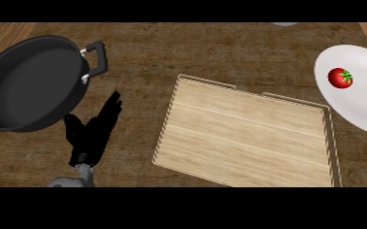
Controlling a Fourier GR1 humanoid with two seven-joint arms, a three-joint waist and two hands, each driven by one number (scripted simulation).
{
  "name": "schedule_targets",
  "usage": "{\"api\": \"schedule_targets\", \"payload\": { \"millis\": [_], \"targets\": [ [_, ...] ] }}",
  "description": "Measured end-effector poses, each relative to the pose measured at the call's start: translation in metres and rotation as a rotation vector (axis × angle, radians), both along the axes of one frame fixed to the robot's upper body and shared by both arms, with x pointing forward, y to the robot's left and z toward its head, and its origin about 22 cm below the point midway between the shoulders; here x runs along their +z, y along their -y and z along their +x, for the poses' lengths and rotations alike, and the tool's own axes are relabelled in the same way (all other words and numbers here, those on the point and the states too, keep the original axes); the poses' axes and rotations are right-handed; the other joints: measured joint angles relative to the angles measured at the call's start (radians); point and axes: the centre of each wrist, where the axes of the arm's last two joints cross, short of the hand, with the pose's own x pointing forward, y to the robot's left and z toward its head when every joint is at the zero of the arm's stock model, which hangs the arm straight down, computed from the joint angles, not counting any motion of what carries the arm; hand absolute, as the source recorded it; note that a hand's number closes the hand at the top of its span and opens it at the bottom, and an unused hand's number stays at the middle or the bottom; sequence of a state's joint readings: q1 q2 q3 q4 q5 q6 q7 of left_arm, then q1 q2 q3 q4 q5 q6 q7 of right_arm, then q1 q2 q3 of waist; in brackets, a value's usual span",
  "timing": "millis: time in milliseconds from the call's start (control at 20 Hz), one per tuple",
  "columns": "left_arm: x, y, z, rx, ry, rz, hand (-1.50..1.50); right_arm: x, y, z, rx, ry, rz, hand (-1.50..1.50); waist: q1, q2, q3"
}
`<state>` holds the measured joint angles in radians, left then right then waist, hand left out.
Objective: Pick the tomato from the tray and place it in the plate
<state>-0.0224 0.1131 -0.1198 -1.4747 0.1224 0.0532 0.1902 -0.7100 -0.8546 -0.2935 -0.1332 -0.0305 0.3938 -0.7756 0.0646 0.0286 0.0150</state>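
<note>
Left hand (93, 132) first: it comes up from the lower left on its grey forearm (80, 175), and it is released, fingers (111, 107) straight and pointing up the view, thumb (72, 123) standing off to the left side. Nothing in that hand, nothing under it but the dark wooden counter (158, 53).

Just above and to its left, the black pan (36, 85), big and round, its rim close beside the fingertips, its short handle (97, 58) sticking out toward the upper right. The hand sits between that pan and the tray.

Move right and there is the tray (243, 136), pale wood with a low raised rim, lying at a slant across the middle of the counter, its near corner cut off by the lower edge.

And further right, the white plate (335, 109), partly cut by the view's right edge, just past the tray's far right corner. There is the tomato (340, 77), red with a green stalk, resting on the upper part of the plate, well apart from the left hand.
</note>
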Motion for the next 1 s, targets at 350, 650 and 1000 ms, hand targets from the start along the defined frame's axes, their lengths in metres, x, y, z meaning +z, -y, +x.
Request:
{"api": "schedule_targets", "payload": {
  "millis": [350,650,1000],
  "targets": [
    [-0.001,-0.004,-0.003,0.015,-0.016,0.003,0.0,0.011,0.026,-0.028,0.047,-0.094,-0.014,-1.5,-0.021,-0.005,0.001],
    [-0.001,-0.007,-0.005,0.033,-0.025,0.001,0.0,0.017,0.041,-0.048,0.067,-0.144,-0.093,-1.5,-0.035,-0.009,0.002],
    [-0.002,-0.01,-0.007,0.04,-0.026,0.0,0.0,0.01,0.05,-0.071,0.074,-0.183,-0.189,-1.5,-0.043,-0.012,0.003]
  ]
}}
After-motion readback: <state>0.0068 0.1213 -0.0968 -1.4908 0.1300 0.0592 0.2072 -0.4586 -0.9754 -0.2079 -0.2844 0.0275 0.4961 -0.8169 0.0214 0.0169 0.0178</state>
